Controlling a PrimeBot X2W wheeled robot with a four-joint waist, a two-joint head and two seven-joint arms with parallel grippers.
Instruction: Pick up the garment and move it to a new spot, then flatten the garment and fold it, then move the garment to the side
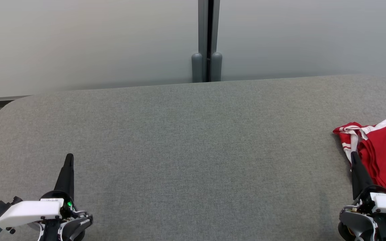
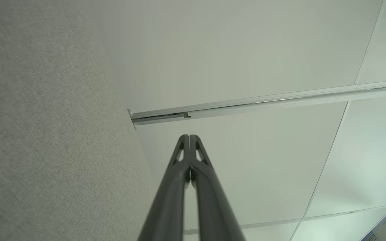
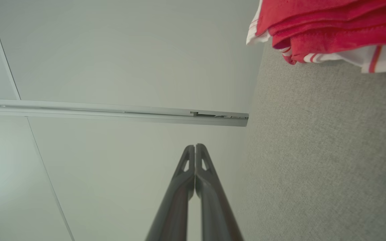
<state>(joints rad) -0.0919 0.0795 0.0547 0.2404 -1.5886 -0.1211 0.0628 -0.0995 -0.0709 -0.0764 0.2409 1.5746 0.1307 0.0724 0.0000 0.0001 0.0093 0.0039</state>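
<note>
A red garment (image 1: 384, 150) with white striped edges lies folded in a layered stack at the right edge of the head view, a little below the middle of the frame, and part of it runs out of the picture. It rests on a wide grey fabric surface (image 1: 193, 134) with rounded far corners, which takes the lower two thirds of the frame. Behind the surface, in the upper part, stand pale wall panels (image 1: 79, 43), and between them at the top centre is a grey post (image 1: 208, 40) with a dark gap. The right gripper (image 1: 354, 154) is at the lower right of the frame, and its dark tip points up, just beside the left border of the garment. In the right wrist view its two fingers are pressed together with nothing between them, and the garment is at the upper right corner of that view, apart from the fingers. The left gripper (image 1: 69, 158) is at the lower left of the head view, well apart from the garment, above the bare grey fabric. In the left wrist view its fingers are also pressed together and hold nothing.
</note>
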